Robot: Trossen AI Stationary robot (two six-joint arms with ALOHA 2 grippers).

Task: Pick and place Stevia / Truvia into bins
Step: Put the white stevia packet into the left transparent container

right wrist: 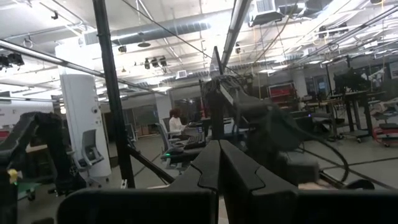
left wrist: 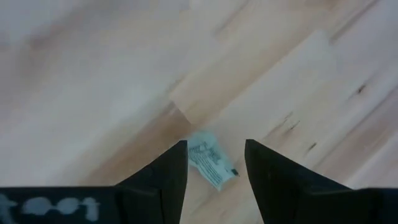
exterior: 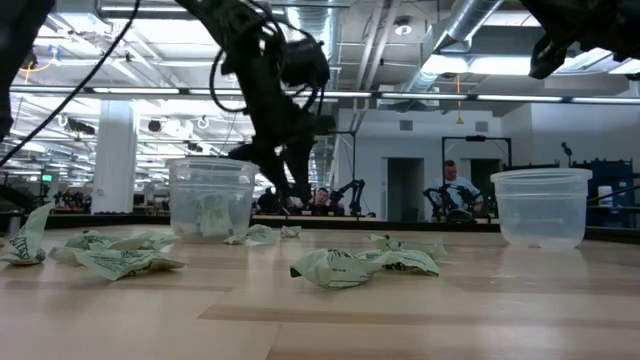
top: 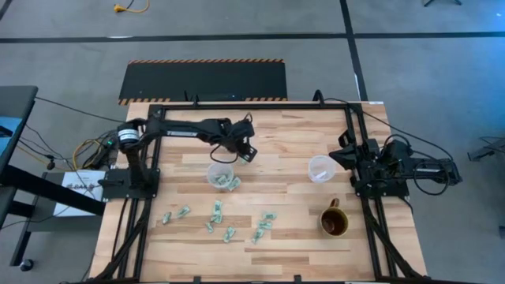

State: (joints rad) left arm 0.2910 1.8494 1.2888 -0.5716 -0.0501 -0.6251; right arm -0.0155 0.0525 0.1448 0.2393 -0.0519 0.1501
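My left gripper (top: 246,155) stands open and empty near the worktop's far edge. The left bin (top: 218,175) holds few sachets; many sachets (top: 217,211) wait near the front edge.

The printing on the sachet (left wrist: 211,160) between the left gripper's fingers (left wrist: 168,171) is too blurred to read. In the low view, the leftmost packet (exterior: 25,238) runs off the frame's edge, and the left cup's (exterior: 212,197) cloudy wall obscures its contents
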